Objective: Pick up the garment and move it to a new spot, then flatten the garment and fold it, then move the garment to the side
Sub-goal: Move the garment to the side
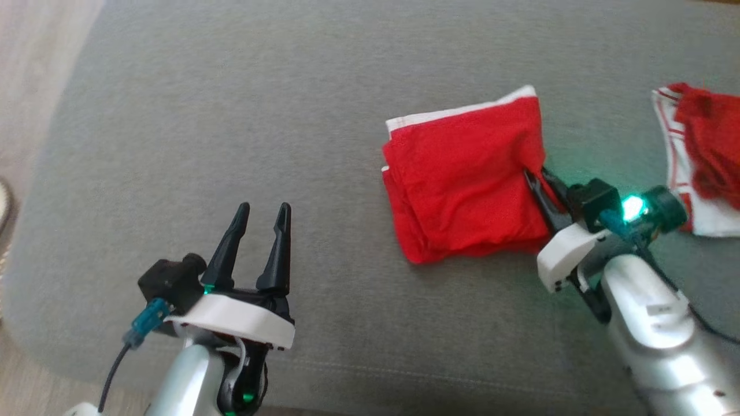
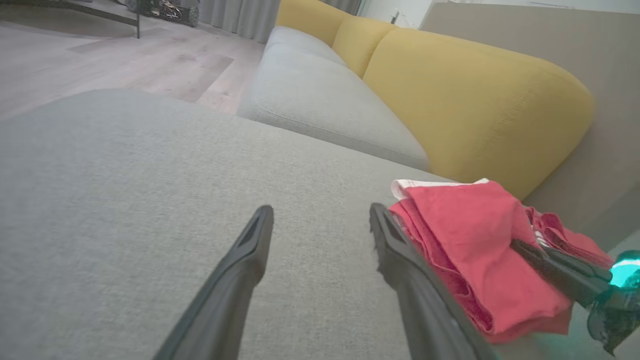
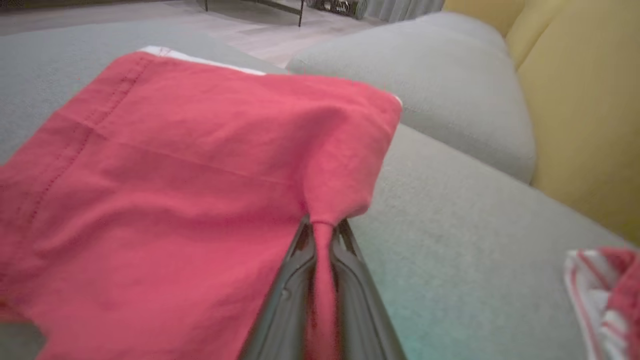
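The folded red garment (image 1: pixel 462 179) lies right of centre in the head view on the grey cushion (image 1: pixel 202 115), with a white band showing along its upper edge. A second red and white garment (image 1: pixel 702 162) sits crumpled at the right edge of the frame, apart from the first. The cushion's rounded left edge borders pale floor (image 1: pixel 34 69) at upper left, and bare cushion spreads across the centre and left. In the left wrist view a yellow backrest (image 2: pixel 475 100) rises beyond the cushion at upper right. My right gripper (image 1: pixel 536 173) is at the folded garment's right edge, its fingers pinched narrow on a tuck of red fabric. My left gripper (image 1: pixel 264 207), at lower left, stands wide apart over bare cushion and holds nothing.
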{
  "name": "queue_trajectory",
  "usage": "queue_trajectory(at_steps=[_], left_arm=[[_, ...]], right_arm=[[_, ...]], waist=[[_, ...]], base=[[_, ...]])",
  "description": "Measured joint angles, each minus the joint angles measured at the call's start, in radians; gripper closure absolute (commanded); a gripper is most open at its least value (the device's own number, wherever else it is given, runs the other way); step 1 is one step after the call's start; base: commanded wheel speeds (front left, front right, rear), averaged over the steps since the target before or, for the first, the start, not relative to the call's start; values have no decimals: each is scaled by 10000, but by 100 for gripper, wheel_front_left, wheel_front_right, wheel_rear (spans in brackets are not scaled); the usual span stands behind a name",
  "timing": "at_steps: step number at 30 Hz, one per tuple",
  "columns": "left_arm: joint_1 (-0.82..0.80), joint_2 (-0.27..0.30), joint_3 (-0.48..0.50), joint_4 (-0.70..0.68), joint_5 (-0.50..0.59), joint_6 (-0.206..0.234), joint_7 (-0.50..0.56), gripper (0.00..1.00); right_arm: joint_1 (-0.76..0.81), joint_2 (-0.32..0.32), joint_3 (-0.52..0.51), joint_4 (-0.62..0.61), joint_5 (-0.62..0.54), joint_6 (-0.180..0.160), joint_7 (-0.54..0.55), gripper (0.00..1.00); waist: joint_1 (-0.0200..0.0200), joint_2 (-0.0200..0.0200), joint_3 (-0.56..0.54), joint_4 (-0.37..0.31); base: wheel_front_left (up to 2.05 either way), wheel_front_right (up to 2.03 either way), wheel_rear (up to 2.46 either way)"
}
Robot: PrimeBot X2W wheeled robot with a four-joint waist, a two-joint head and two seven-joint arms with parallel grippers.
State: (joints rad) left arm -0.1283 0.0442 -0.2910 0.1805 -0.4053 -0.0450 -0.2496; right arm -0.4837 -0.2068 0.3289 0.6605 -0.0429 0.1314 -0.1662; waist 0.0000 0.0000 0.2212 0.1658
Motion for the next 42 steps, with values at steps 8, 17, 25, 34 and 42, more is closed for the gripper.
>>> queue_trajectory(at_steps=[8, 17, 25, 34, 42], left_arm=[[-430, 0, -42, -217, 286, -178, 0, 0], [-1306, -10, -182, -355, 669, -445, -2, 0], [-1878, -21, -38, -359, 1035, -650, -67, 0], [-2247, -23, 178, -341, 1133, -784, -69, 0], [-2274, -23, 293, -173, 1118, -792, -69, 0]], right_arm=[[-1329, -1668, 1427, -874, -134, 0, 389, 100], [-3136, -3507, 2286, -1298, 1012, 0, 1223, 100], [-3732, -4405, 1879, -989, 1586, 0, 2190, 100], [-3809, -4265, 215, -410, 1645, 0, 3009, 100], [-3600, -3885, -585, -374, 1392, 0, 3070, 0]], waist=[[0, 0, 188, -1262], [1, 0, 1121, -2273], [2, 0, 2263, -2901], [1, 0, 3027, -3094], [0, 0, 2919, -2909]], base=[[0, 0, 0], [0, 0, 0], [0, 0, 0], [0, 0, 0], [0, 0, 0]])
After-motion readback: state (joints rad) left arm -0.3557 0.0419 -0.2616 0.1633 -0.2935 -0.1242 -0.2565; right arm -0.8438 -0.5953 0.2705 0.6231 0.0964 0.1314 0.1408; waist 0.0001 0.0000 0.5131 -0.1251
